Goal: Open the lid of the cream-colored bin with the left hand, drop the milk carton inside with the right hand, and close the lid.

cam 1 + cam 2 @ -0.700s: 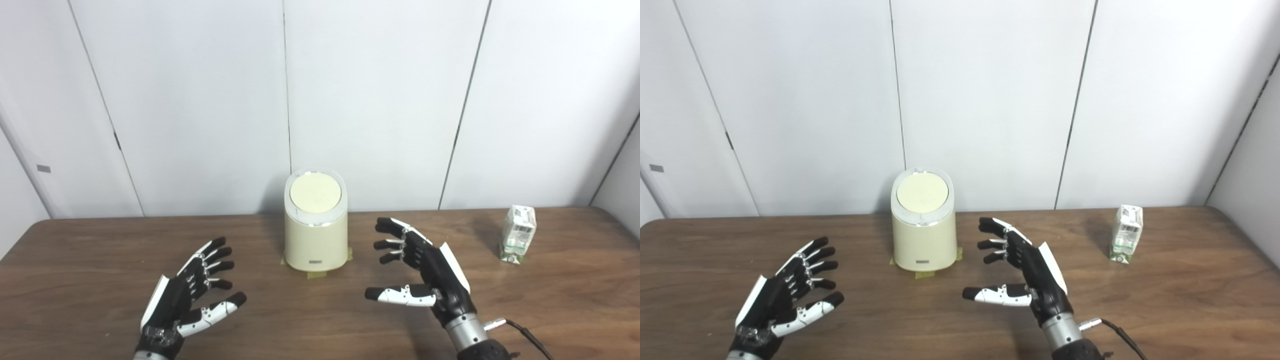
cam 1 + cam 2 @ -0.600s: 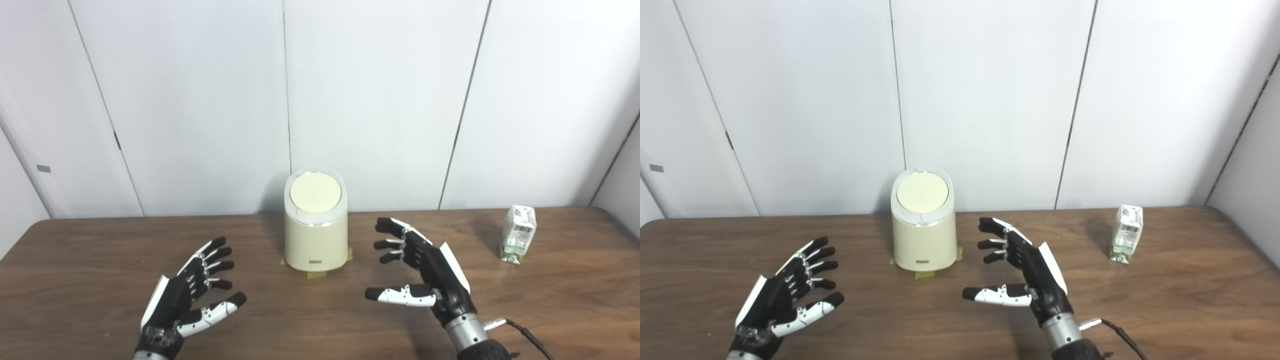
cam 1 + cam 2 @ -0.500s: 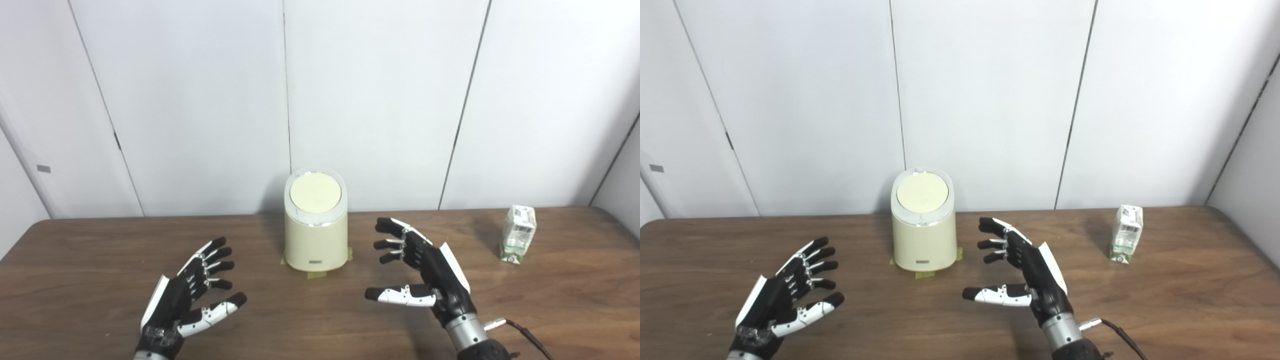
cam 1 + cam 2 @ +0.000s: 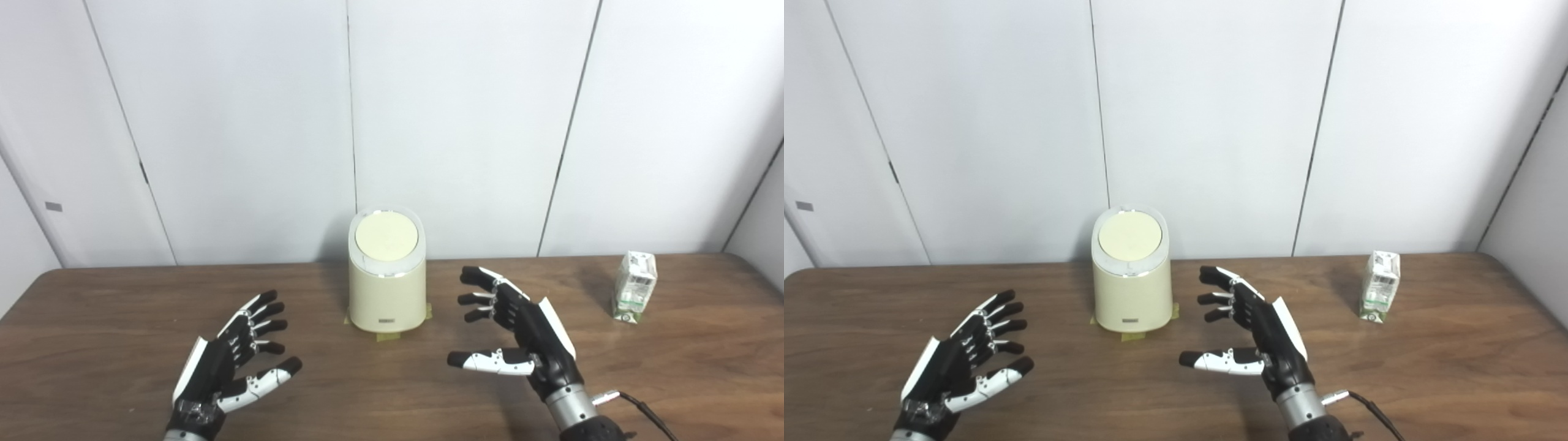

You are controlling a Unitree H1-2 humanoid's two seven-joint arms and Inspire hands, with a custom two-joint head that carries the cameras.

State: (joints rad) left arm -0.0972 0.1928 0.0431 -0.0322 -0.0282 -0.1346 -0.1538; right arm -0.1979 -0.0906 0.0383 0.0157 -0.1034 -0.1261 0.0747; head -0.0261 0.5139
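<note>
Left hand fingers: spread apart with the thumb out to the side, holding nothing.
Left hand: lower left of the frame, palm turned inward, above the table, apart from the bin.
Right hand fingers: spread and slightly curled, thumb pointing toward the frame's left, holding nothing.
Right hand: lower right of centre, above the table, between bin and carton, touching neither.
Cream-colored bin: centre of the frame, upright near the table's far edge, on bits of yellowish tape.
Lid: round, lying flat on the bin's top, closed.
Milk carton: far right of the frame, upright, well apart from the bin.
Table: dark wood, across the lower half.
Wall: white panels filling the upper half.
</note>
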